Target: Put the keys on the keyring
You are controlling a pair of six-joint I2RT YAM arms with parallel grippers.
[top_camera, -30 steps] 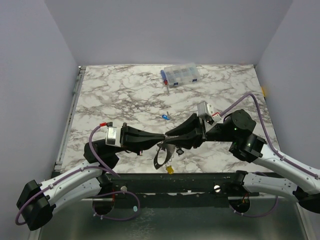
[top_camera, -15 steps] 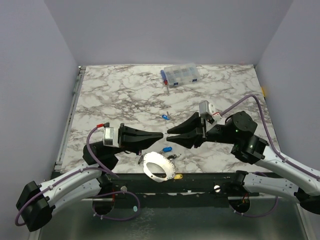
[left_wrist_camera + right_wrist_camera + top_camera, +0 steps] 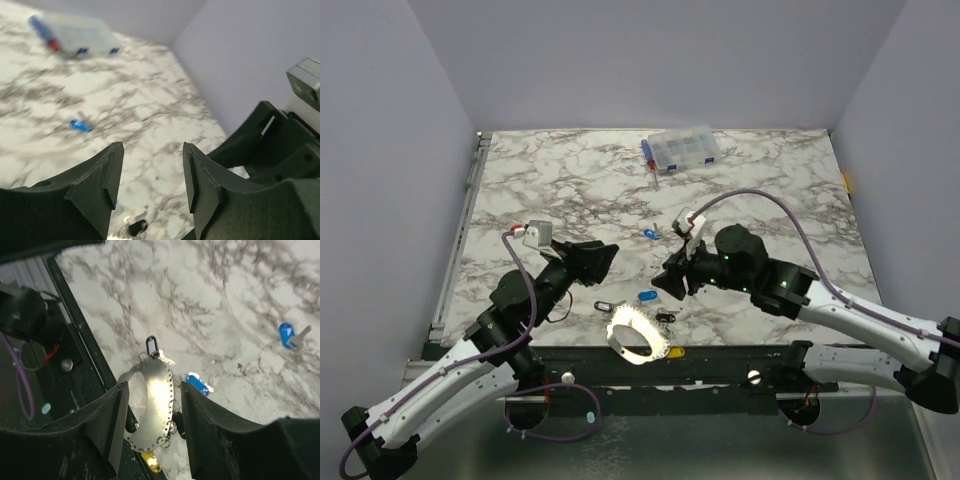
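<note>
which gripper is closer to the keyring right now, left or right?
Right. The right gripper hangs open just past the keyring on its right side, and its wrist camera looks down on the ring. The left gripper, also open, sits farther off past the ring's left side, pointing up the table.

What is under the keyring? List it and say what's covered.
The keyring lies flat across the marble table and its dark front rail. A yellow key pokes out from its near end; how much lies beneath the metal is hidden.
</note>
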